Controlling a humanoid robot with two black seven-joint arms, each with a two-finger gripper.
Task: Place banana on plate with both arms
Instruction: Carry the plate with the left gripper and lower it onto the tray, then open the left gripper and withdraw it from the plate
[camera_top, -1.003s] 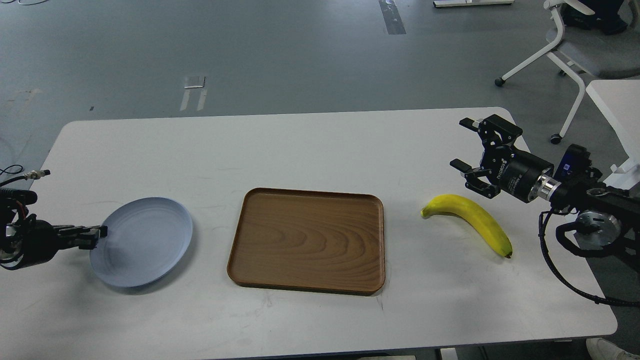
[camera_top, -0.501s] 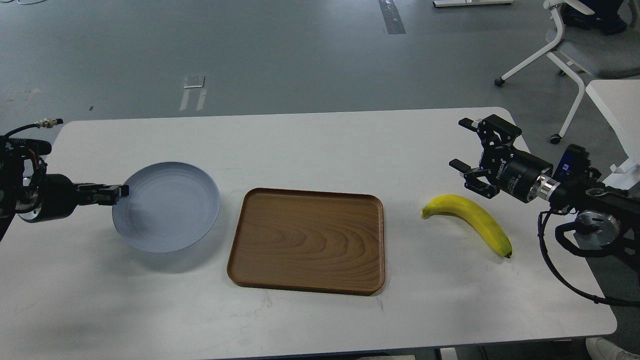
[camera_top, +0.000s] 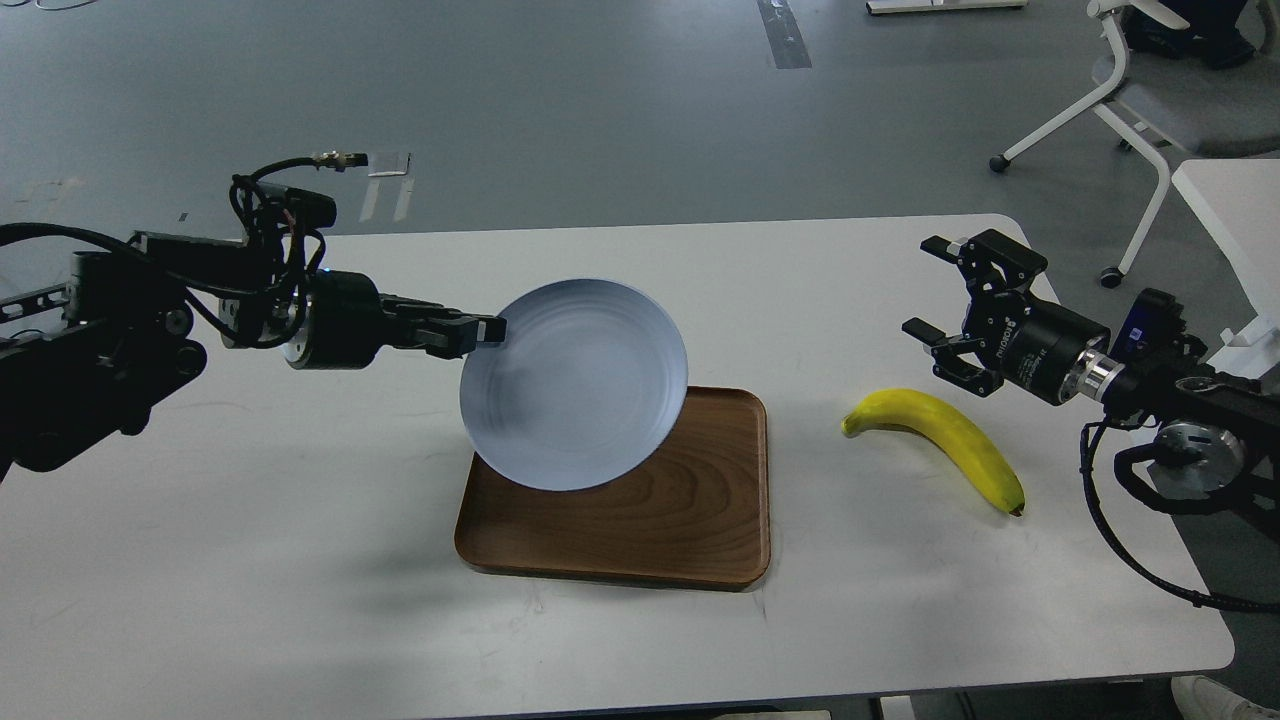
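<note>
Head view. My left gripper is clamped on the left rim of the plate and holds it in the air, tilted so that its pale blue-grey face turns toward the camera. The plate hangs over the far left part of the wooden tray and hides that corner of it; a shadow falls on the tray beneath. The tray lies flat at the middle of the white table.

My right gripper is spread wide, its fingers parted and holding nothing. It hovers just above and behind the banana, apart from it. White lettering runs along the gripper body, but it is too small and skewed to read.

The banana lies on the table to the right of the tray, well apart from the plate, with its greenish stem end toward the tray and its dark tip toward the near right.

A white office chair stands on the grey floor beyond the table.
</note>
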